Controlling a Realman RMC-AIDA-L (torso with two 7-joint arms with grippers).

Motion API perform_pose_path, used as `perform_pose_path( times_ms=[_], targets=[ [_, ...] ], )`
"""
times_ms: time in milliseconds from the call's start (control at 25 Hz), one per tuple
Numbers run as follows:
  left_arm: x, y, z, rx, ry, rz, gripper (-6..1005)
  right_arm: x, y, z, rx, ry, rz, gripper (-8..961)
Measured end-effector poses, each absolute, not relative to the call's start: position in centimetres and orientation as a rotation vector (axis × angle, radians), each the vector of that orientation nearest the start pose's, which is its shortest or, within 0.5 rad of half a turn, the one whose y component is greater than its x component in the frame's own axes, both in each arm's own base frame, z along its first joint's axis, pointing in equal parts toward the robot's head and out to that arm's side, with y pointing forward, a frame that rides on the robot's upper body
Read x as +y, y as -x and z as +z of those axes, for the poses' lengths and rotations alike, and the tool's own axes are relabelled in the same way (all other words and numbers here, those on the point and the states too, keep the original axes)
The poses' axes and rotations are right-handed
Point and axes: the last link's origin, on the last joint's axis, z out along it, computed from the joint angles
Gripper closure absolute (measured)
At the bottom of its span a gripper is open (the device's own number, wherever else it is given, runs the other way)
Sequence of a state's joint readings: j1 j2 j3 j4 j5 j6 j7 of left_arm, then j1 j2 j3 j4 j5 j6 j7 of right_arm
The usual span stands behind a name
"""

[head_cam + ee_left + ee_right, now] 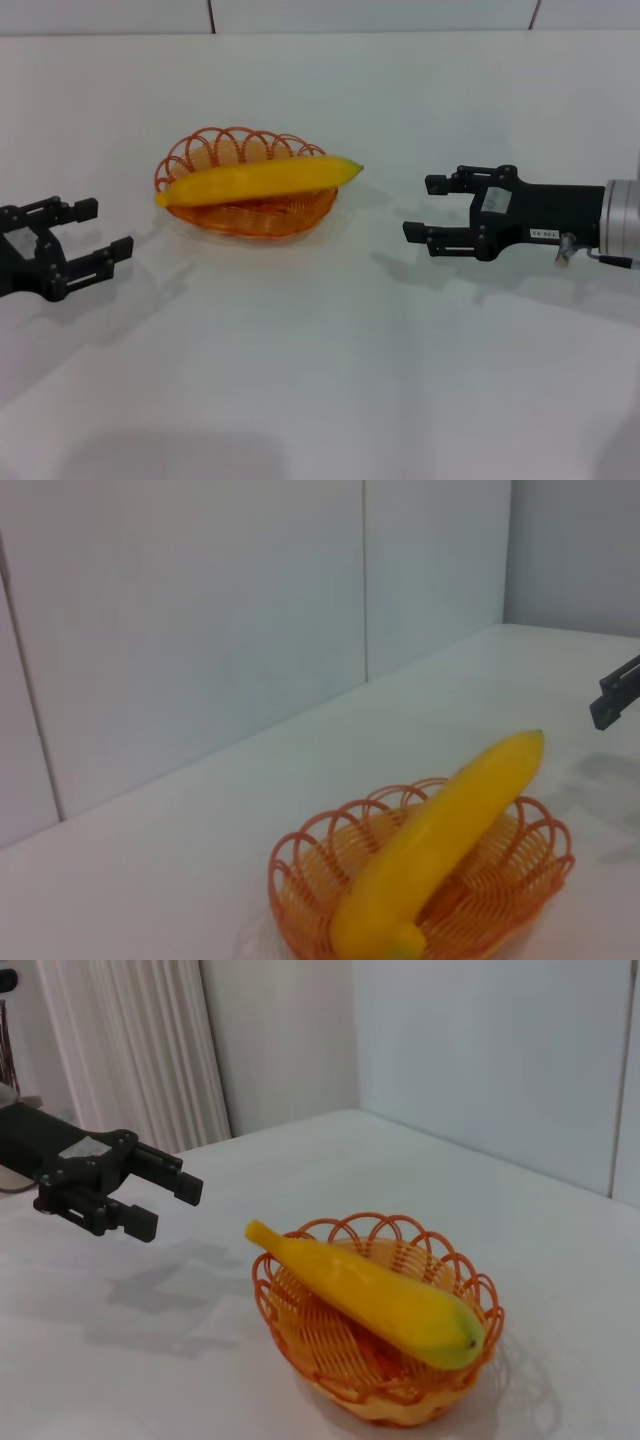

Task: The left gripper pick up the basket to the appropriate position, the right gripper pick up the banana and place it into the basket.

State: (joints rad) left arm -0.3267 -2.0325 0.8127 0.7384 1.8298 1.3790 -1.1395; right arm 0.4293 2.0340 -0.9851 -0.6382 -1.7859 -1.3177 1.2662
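The orange wire basket (216, 148) stands on the white table, a little left of the middle. The yellow banana (258, 180) lies across it, both ends resting over the rim. The left gripper (95, 238) is open and empty, to the left of the basket and apart from it. The right gripper (420, 208) is open and empty, to the right of the banana's tip and apart from it. The left wrist view shows the basket (310, 855) with the banana (450, 830) and the right gripper's fingertips (614, 692). The right wrist view shows the basket (440, 1270), the banana (375, 1295) and the left gripper (172, 1207).
The white table (320, 380) runs back to a white panelled wall (300, 15). White curtains (140, 1050) hang behind the left arm in the right wrist view.
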Motion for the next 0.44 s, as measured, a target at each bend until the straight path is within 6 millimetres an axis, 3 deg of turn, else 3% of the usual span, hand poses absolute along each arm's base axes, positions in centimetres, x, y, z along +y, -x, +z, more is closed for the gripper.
perform_pose_path(
  times_ms=[440],
  targets=[
    [31.02, 32.21, 2.99, -0.419, 2.515, -0.469, 316, 32.87, -29.18, -1.08, 0.538, 2.646, 0.510, 190]
  ],
)
